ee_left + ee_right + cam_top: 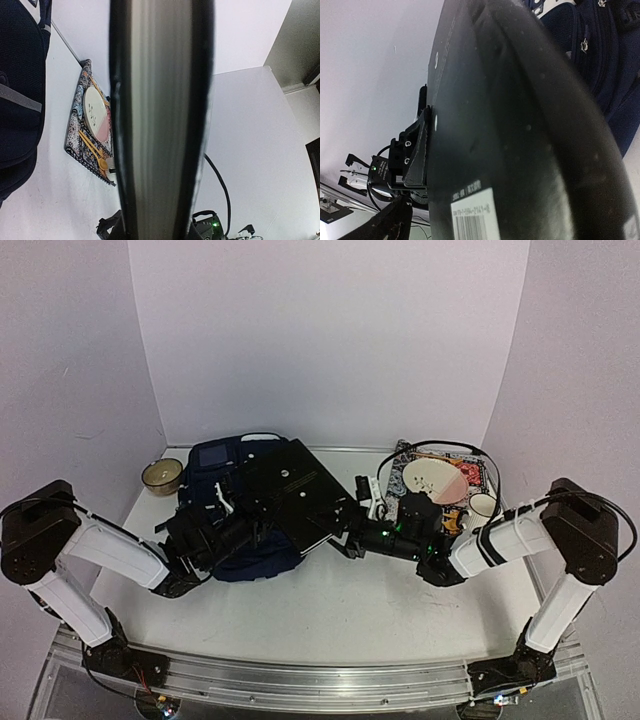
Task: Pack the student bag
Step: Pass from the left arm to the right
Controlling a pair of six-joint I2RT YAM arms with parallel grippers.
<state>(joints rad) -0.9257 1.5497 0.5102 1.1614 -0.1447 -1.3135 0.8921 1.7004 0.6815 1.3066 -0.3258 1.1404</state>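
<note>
Centre-left overhead, a black hardcover book (290, 490) hides much of the navy student bag (213, 466). The left jaws clamp the book; the right jaws gape beside it. Only the right wrist view shows its barcode (470, 221).

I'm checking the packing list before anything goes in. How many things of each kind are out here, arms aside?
Bag: 1
Black book: 1
Patterned placemat: 1
Plate: 1
Bowl: 1
Cup: 1
Total: 6, not counting the wooden utensils on the placemat
</note>
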